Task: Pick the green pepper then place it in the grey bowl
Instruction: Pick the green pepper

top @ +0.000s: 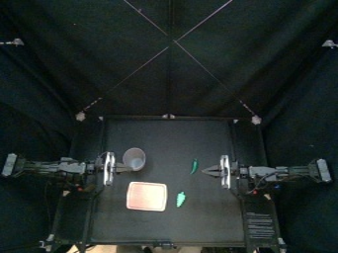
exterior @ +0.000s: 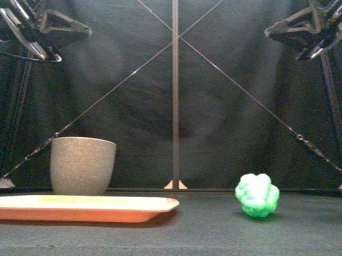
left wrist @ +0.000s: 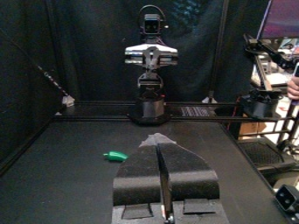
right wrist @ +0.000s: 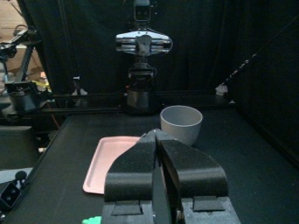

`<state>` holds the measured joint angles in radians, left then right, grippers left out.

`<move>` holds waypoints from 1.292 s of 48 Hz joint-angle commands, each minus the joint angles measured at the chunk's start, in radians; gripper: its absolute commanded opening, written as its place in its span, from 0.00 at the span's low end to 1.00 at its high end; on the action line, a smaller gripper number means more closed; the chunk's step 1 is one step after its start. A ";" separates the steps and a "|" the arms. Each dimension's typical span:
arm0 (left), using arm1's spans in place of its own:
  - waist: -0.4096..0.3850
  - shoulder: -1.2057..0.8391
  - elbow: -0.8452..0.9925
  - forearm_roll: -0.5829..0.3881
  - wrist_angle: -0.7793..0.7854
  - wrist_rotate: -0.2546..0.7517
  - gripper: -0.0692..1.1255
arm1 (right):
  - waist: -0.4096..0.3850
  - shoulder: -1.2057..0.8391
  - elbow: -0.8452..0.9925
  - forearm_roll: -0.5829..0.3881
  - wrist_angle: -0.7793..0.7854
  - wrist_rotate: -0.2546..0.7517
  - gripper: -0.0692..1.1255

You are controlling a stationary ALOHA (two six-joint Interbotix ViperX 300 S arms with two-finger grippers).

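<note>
The green broccoli-like toy (top: 179,201) lies on the table just right of the pink tray; the front view shows it as a lobed bright green toy (exterior: 257,196). Only its edge (right wrist: 91,220) appears in the right wrist view. The tall grey speckled cup (top: 133,157) stands upright behind the tray, left of centre (exterior: 83,165) (right wrist: 181,122). My left gripper (top: 106,168) hangs at the table's left edge, jaws shut and holding nothing (left wrist: 160,140). My right gripper (top: 224,170) hangs at the right edge, shut and holding nothing (right wrist: 158,136). Only the left one is well away from the pepper.
The flat pink tray (top: 145,196) lies near the front, left of the pepper (exterior: 80,207) (right wrist: 111,162). The slim green pepper (top: 192,167) lies mid-table, close to my right gripper (left wrist: 114,157).
</note>
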<state>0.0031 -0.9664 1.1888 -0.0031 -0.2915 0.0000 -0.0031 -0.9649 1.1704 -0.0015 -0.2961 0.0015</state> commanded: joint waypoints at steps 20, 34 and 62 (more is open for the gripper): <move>0.127 0.008 -0.028 0.018 0.229 0.008 0.13 | -0.282 0.224 -0.032 0.351 0.256 0.160 0.58; 0.175 0.008 -0.017 0.049 0.229 0.008 0.13 | -0.425 0.353 -0.040 0.403 0.324 0.328 0.94; 0.209 0.008 0.003 0.066 0.236 0.008 0.13 | -0.466 0.704 -0.213 0.387 0.483 0.548 0.93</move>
<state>0.2086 -0.9633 1.2042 0.0598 -0.0522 0.0092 -0.4740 -0.2777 0.9986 0.3896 0.1457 0.5476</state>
